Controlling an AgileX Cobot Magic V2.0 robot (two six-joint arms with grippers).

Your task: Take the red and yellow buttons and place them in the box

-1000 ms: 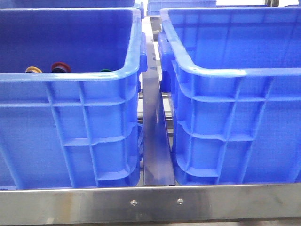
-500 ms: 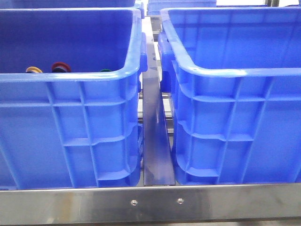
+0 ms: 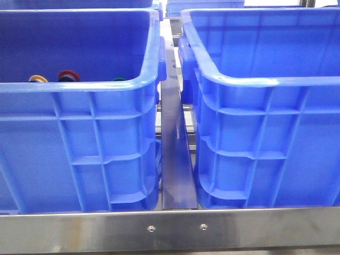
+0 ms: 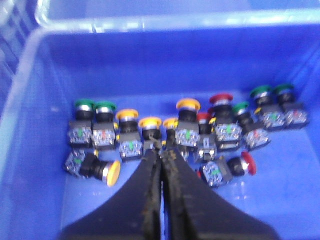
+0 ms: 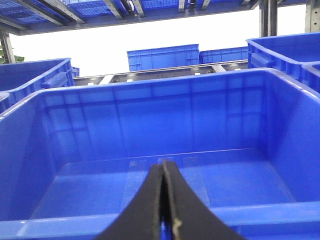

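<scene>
Several push buttons lie in a cluster on the floor of the left blue crate (image 4: 150, 55). Some have yellow caps (image 4: 188, 104), some red caps (image 4: 220, 98). One yellow button (image 4: 113, 173) and one red button (image 4: 249, 163) lie on their sides nearest my left gripper (image 4: 161, 152). That gripper hangs above them, shut and holding nothing. Over the crate's near rim, the front view shows only a yellow cap (image 3: 37, 78), a red cap (image 3: 69, 75) and a bit of a green cap. The box (image 3: 265, 81) stands at the right. My right gripper (image 5: 163, 162) is shut and empty over its near rim, and the box (image 5: 150, 86) holds nothing.
Green-capped buttons (image 4: 84, 104) are mixed in with the others. A metal rail (image 3: 175, 159) runs between the two crates and a steel bar (image 3: 175, 228) crosses in front of them. More blue crates (image 5: 162, 55) stand behind. Neither arm shows in the front view.
</scene>
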